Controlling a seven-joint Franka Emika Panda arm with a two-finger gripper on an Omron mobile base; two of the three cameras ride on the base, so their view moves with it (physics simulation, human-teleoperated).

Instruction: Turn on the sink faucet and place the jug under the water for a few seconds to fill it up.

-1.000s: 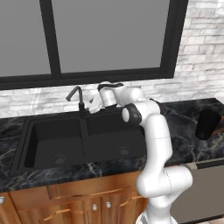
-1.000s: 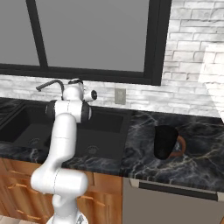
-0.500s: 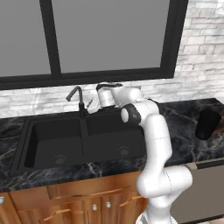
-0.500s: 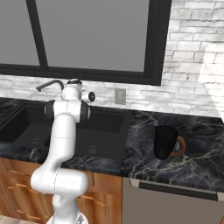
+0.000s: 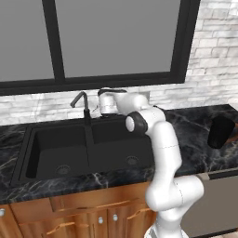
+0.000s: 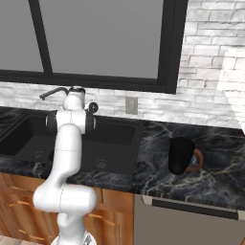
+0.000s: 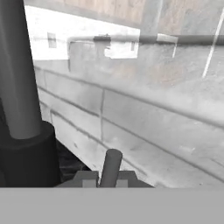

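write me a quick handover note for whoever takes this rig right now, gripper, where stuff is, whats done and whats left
Gripper: shut on the small dark lever at the base of the slim dark gooseneck sink faucet.
Faucet stands behind the centre divider of the wide black double-basin sink; no water stream is visible, so it looks not yet turned on.
Black tapered jug with reddish-brown handle stands upright on the dark marble counter, to the right of the sink, untouched.
Done: lever gripped.
Left: move the lever to start the water, fetch the jug, hold it under the spout briefly.

dark faucet (image 5: pixel 82 103) behind sink (image 5: pixel 88 148), jug (image 6: pixel 182 155) upright
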